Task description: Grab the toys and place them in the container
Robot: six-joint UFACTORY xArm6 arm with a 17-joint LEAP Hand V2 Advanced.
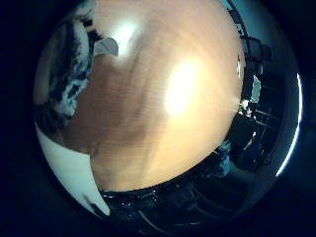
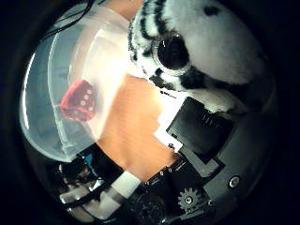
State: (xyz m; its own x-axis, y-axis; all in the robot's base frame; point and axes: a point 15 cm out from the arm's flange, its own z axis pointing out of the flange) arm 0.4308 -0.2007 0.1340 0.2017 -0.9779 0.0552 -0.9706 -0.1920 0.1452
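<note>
Clearly the clear plastic container (image 2: 51, 108), a red dice toy (image 2: 78, 101) already inside, sits on the wooden desk (image 1: 163, 98). Beside it, the black-and-white plush toy (image 2: 201, 42) fills the palm views against the robot hand (image 2: 201, 131), though whether the fingers are curled around it I cannot tell. If the hold is loose, the plush could slip onto the desk or catch the container's rim.

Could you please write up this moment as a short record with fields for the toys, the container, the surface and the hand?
held toy: black-and-white plush toy with a large dark eye, close against the palm
other toy: red dice, white dots, inside the container
container: clear plastic container, standing on the table
surface: wooden table, with light glare
hand: hand, fingers around the plush toy
task state: plush toy not yet in the container
</note>
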